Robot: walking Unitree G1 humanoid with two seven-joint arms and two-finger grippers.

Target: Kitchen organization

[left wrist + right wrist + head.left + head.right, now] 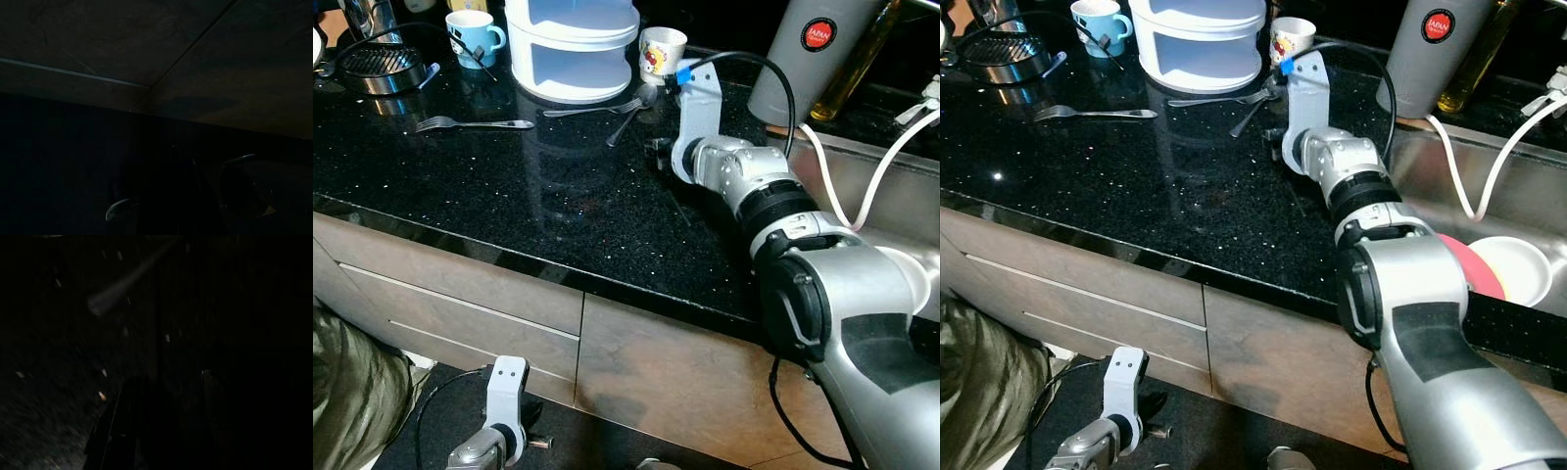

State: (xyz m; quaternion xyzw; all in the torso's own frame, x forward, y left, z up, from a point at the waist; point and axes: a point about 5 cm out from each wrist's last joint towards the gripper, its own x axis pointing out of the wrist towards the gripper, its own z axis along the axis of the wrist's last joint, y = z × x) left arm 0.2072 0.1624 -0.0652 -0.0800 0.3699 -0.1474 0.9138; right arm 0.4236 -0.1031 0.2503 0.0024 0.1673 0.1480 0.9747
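My right arm reaches over the black stone counter (509, 196), and its gripper (658, 154) sits low on the surface, mostly hidden behind the wrist. Just beyond it lie a spoon (628, 119) and a fork (592, 108), beside a white stacked container (573, 54). Another fork (475, 123) lies alone to the left. A small printed cup (662, 49) stands behind the gripper. The right wrist view is very dark, with a pale utensil handle (122, 286) on the speckled stone. My left arm hangs idle by the cabinet fronts, gripper (530, 441) well above the floor.
A blue mug (475, 37) and a round metal strainer (380, 69) stand at the back left. A grey flask (808, 59) and an oil bottle (857, 59) stand at the back right. The sink (1449, 166) holds a white hose and plates (1518, 269). A person's olive clothing (347, 392) is at the lower left.
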